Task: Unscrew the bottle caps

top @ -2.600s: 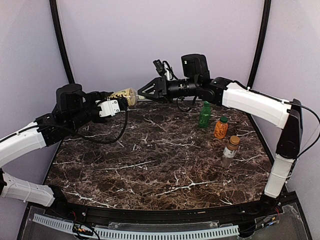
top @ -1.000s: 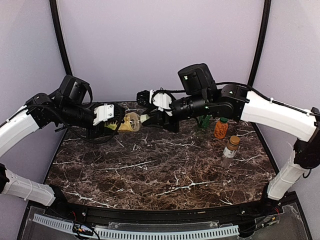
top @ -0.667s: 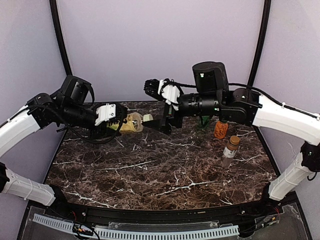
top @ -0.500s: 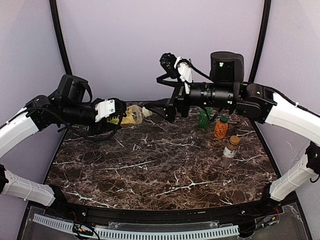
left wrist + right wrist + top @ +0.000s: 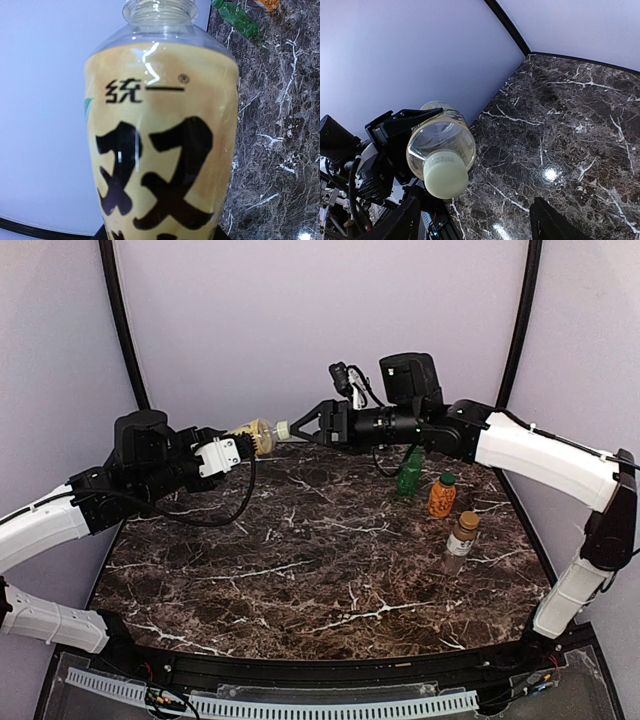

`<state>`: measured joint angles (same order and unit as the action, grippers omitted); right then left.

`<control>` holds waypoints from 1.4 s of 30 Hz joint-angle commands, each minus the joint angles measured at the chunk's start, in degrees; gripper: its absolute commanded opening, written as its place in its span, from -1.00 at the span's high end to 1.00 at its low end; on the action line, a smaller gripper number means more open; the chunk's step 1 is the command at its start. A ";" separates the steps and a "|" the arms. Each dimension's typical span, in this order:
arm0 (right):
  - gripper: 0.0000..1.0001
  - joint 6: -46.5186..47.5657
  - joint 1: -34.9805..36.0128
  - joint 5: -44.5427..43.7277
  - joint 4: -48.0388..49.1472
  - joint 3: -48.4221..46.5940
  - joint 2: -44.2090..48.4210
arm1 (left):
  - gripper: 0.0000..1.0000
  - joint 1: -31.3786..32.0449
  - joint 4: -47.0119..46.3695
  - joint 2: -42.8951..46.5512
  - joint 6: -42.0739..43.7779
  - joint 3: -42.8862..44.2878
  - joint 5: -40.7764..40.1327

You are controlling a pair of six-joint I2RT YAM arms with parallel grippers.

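My left gripper (image 5: 236,446) is shut on the tall clear bottle (image 5: 255,437) with the yellow label, holding it level above the table's back left, neck pointing right. In the left wrist view the bottle (image 5: 160,140) fills the frame and hides the fingers. Its pale cap (image 5: 283,428) is on the neck. My right gripper (image 5: 300,428) is open, its black fingers spread around the cap end without touching. In the right wrist view the cap (image 5: 445,175) faces me, nearer the left finger (image 5: 400,225) than the right finger (image 5: 550,225).
Three more bottles stand at the right of the marble table (image 5: 300,570): a green one (image 5: 408,470), a squat orange one (image 5: 441,496), and a slim clear one with a brown cap (image 5: 460,542). The back wall lies just behind the held bottle.
My right gripper let go of the cap, opened wide, swung up and turned back, then came to the cap again. The left arm has the bottle about where it was before.
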<state>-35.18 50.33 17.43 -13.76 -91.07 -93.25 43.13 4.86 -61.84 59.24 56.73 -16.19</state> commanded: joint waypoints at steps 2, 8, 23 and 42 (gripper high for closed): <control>-0.24 -5.77 0.39 6.49 6.69 -2.37 -0.85 | 0.34 0.71 -8.97 1.40 7.37 -1.74 -5.46; -0.24 -6.65 0.31 7.85 7.84 -3.01 -3.08 | 0.35 0.94 -9.28 1.14 8.30 -1.75 -5.18; 0.08 -6.78 -0.38 8.88 10.96 -5.23 -6.59 | 0.34 1.47 -9.71 0.76 8.77 -1.79 -4.44; 1.00 5.37 0.47 16.99 11.86 -4.46 -4.99 | 0.37 1.94 -2.67 1.57 3.50 -0.02 -0.82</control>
<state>-39.62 49.80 28.58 -3.22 -94.91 -99.22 44.56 -3.46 -61.73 66.89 55.55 -20.16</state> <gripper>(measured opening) 0.248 0.415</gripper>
